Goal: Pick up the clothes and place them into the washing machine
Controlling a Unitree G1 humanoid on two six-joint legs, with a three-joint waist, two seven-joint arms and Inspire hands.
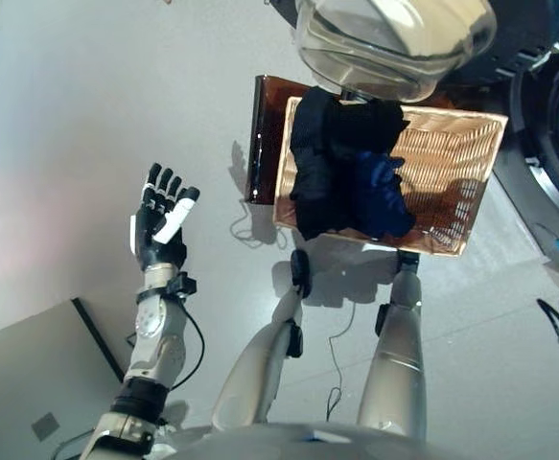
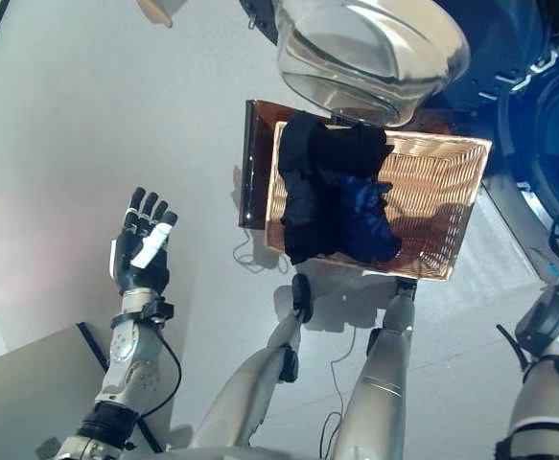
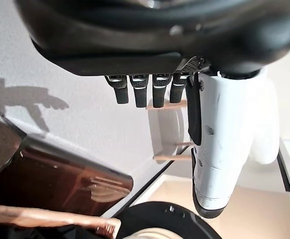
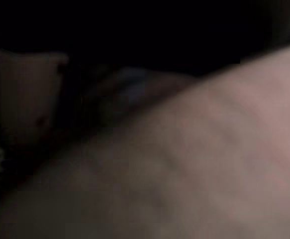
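Dark clothes lie heaped in the left half of the shallow wicker basket (image 1: 452, 153): a black garment (image 1: 341, 129) hanging over the far rim and a navy blue one (image 1: 380, 196) beside it. The basket rests on the low dark brown box (image 1: 265, 134). The washing machine (image 1: 557, 125) stands to the right, and its round glass door (image 1: 394, 38) hangs open above the basket's far edge. My left hand (image 1: 159, 230) is open and empty, held up over the floor well left of the basket. Its fingers (image 3: 145, 89) are straight in the left wrist view. My right arm (image 2: 547, 383) comes in at the lower right.
A flat grey panel with a dark edge (image 1: 30, 383) lies on the floor at the lower left. Grey floor spreads left of the box. The right half of the basket holds no clothes.
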